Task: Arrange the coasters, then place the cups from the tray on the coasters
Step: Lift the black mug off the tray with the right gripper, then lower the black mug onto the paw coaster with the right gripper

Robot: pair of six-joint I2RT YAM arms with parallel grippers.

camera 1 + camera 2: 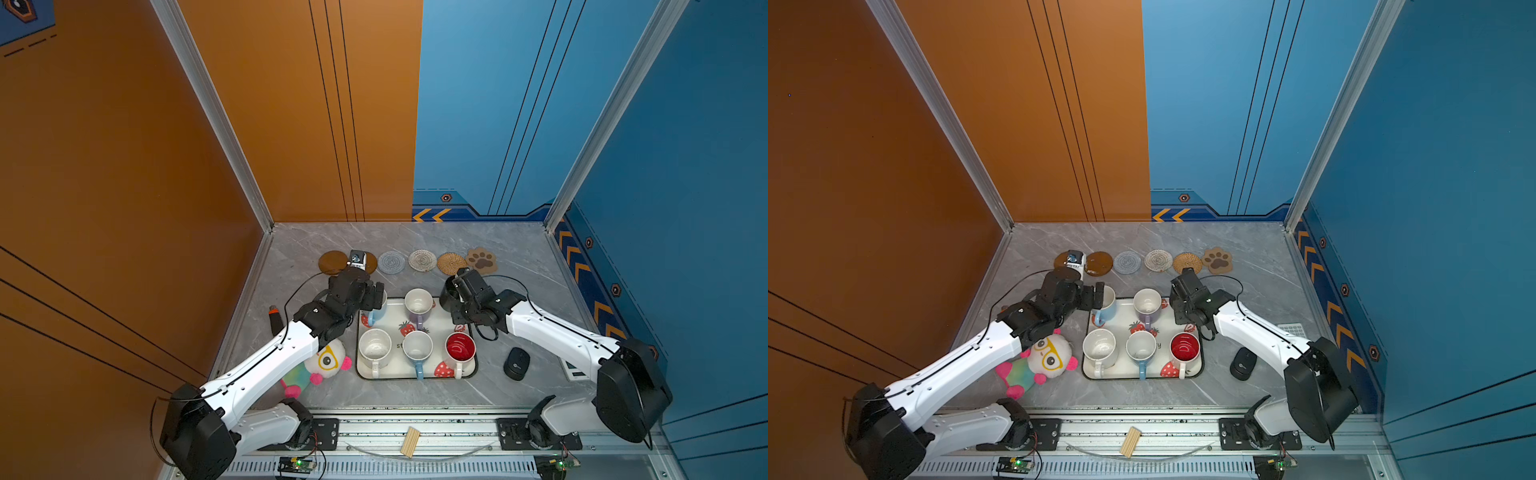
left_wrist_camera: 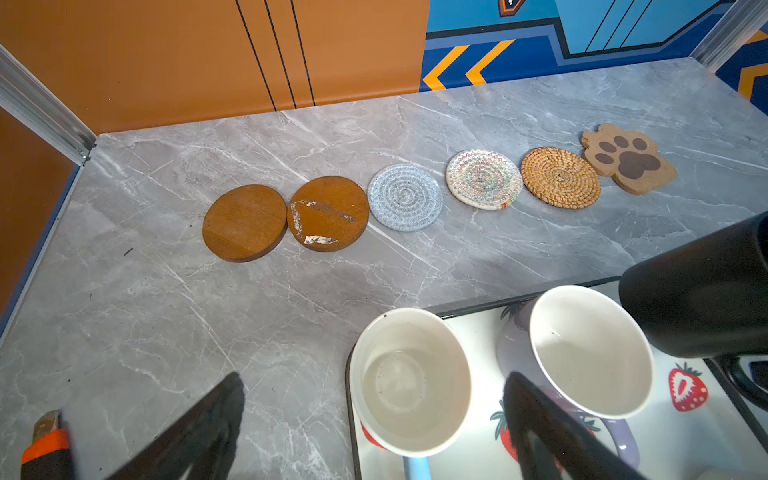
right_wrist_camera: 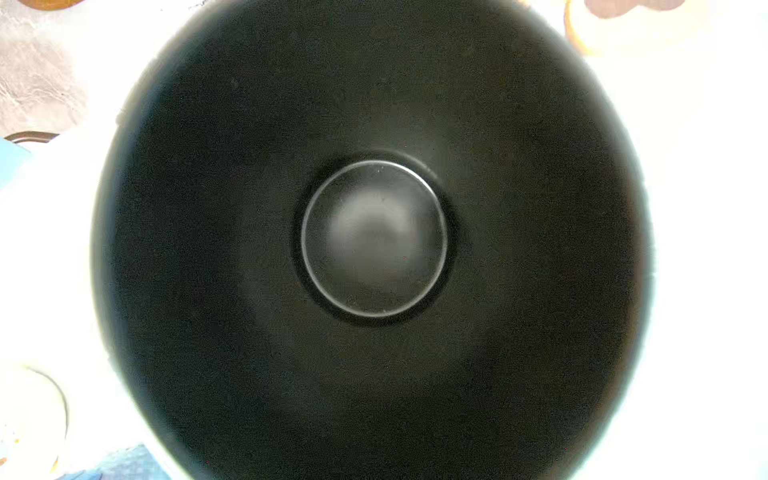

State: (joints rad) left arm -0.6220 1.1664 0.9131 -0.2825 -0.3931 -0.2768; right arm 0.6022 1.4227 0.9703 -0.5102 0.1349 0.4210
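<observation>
Six coasters lie in a row at the back: two brown discs [image 2: 244,222] [image 2: 328,212], a grey woven one [image 2: 405,196], a cream one [image 2: 483,178], a rattan one [image 2: 560,177] and a paw-shaped one [image 2: 628,158]. On the strawberry tray [image 1: 397,371] stand a lavender cup [image 1: 417,307], a speckled cream cup [image 1: 375,349], a light blue cup [image 1: 417,347] and a red-lined cup [image 1: 460,347]. My left gripper [image 2: 374,382] is open and hovers above another light blue cup [image 2: 411,382] at the tray's back left. My right gripper [image 1: 459,291] is shut on the black cup [image 1: 446,299], held over the tray's back right corner; its inside [image 3: 374,237] fills the right wrist view.
A plush toy [image 1: 328,361] lies left of the tray under my left arm. An orange-and-black tool [image 1: 275,318] sits by the left wall. A black computer mouse [image 1: 516,363] is right of the tray. A wooden block [image 1: 410,441] rests on the front rail.
</observation>
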